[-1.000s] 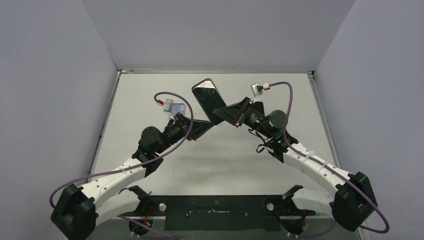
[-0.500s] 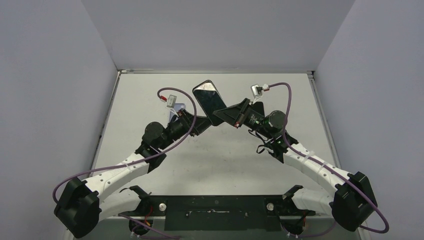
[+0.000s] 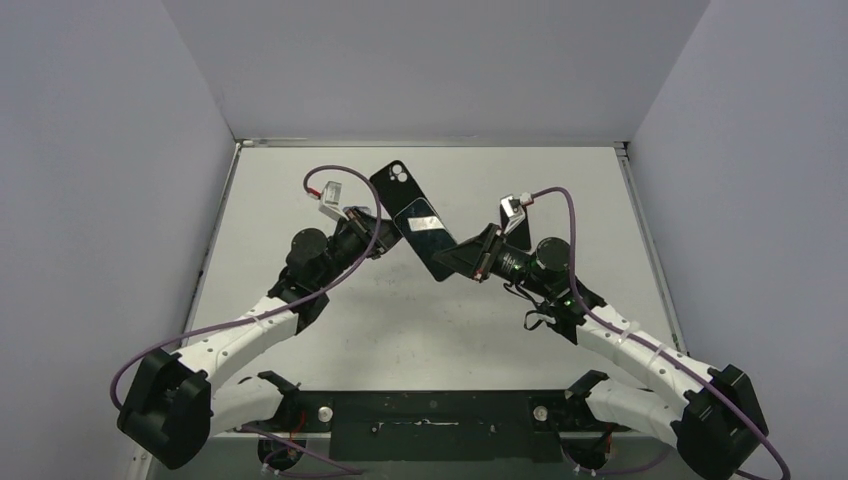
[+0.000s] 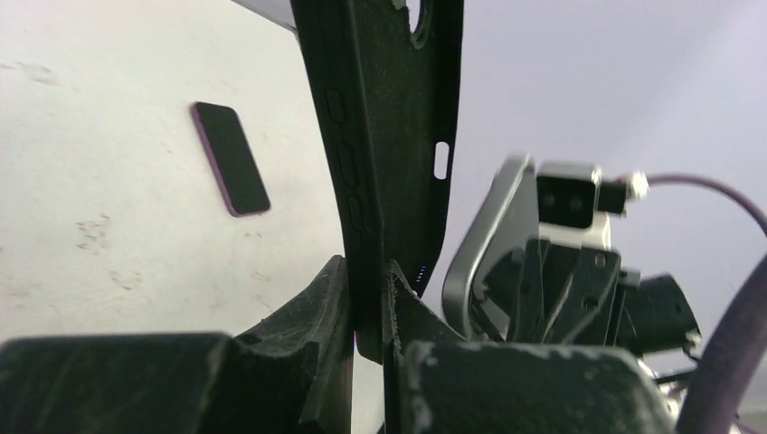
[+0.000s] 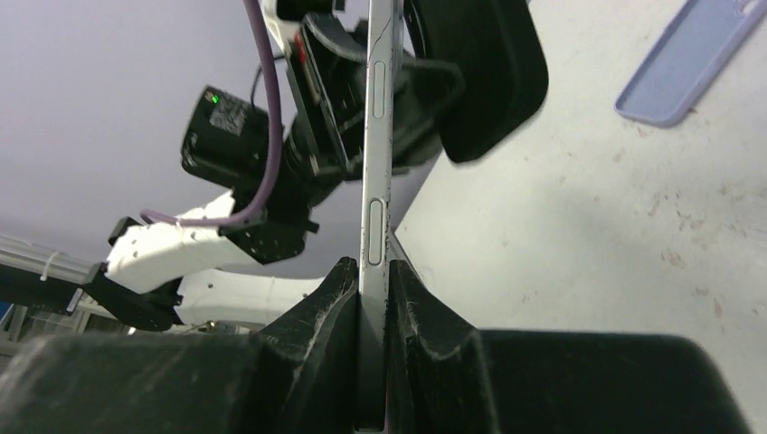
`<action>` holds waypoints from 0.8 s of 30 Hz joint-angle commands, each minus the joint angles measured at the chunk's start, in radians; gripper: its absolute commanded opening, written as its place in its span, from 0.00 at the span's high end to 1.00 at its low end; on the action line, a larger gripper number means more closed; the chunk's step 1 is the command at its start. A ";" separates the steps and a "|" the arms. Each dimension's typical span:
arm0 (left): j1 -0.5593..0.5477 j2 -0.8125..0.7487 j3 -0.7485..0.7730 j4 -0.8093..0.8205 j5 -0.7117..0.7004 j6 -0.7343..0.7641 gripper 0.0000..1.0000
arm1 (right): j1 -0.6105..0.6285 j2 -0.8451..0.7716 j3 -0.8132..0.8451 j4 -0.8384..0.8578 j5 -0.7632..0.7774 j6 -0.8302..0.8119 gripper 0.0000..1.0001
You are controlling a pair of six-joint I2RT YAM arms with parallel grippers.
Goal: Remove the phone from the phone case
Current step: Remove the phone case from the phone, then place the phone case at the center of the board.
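My left gripper (image 4: 369,303) pinches the matte black plastic phone case (image 4: 389,136), my right gripper (image 5: 373,280) pinches the slim silver-edged dark glass phone (image 5: 375,181), both above the grey table (image 3: 430,330), the case already off toward the phone's eleven o'clock, so I judge only the final parting remains.

- No text, brand, number or sign can be read in any view.
- The phone (image 3: 424,230) and the phone case (image 3: 392,184) — neither shows legible marking.
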 commanded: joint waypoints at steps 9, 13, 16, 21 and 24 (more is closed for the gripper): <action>0.171 0.177 0.232 -0.377 0.109 0.252 1.00 | -0.025 -0.168 -0.057 -0.312 0.139 -0.180 1.00; 0.195 0.312 0.358 -0.614 0.145 0.430 1.00 | -0.038 -0.177 -0.064 -0.366 0.218 -0.211 1.00; 0.209 0.425 0.476 -0.785 0.161 0.563 1.00 | -0.042 -0.178 -0.082 -0.368 0.266 -0.210 1.00; 0.229 0.597 0.651 -0.977 0.127 0.705 1.00 | -0.048 -0.167 -0.089 -0.376 0.294 -0.226 1.00; 0.240 0.682 0.717 -1.050 0.081 0.756 1.00 | -0.050 -0.169 -0.086 -0.400 0.315 -0.249 1.00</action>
